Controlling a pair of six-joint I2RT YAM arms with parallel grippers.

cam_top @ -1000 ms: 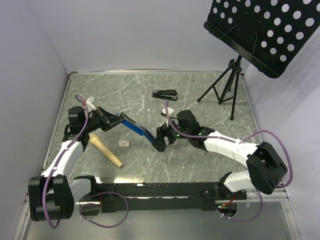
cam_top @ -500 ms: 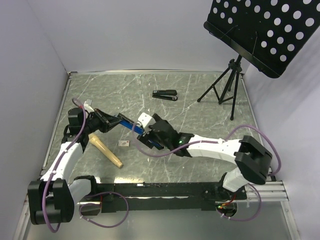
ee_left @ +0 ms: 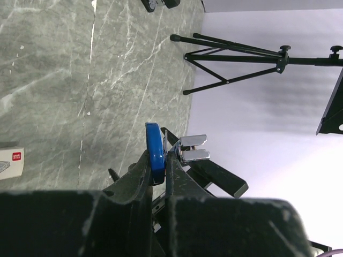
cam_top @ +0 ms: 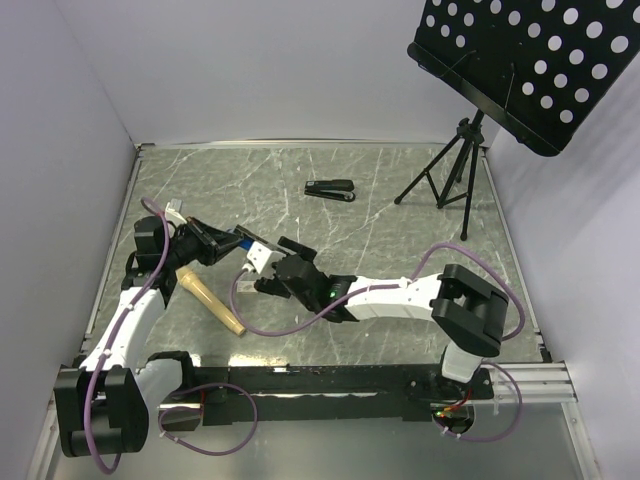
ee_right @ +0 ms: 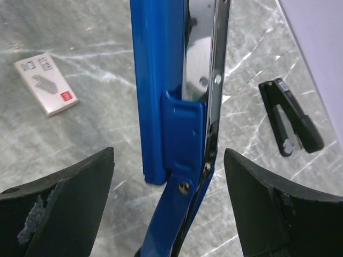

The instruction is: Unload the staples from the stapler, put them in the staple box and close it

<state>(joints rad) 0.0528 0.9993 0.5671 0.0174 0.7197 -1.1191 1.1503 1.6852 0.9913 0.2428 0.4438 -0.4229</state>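
2 arms are on this job, and I have them meeting over the left half of the table [cam_top: 400,250]. My left gripper [ee_left: 159,160] is narrow, clamped on the blue top arm of the stapler [ee_left: 154,152] and holding it up off the marble. In the left wrist view the black bars beyond that blue arm are my right gripper's open fingers.

My right gripper [ee_right: 169,155] is spread wide, 1 finger on each side of the stapler near its hinge, and neither pad touches it. I judge this to be the step of handing the stapler over: the left hold is set and the right grip is not yet made.

Next I need the right fingers to close on the stapler's body, so that the left gripper can let go. I cannot tell whether any staples sit in the rail. The staple box [ee_right: 45,84] lies on the table, and the black stapler [ee_right: 289,115] lies well apart at the far side.
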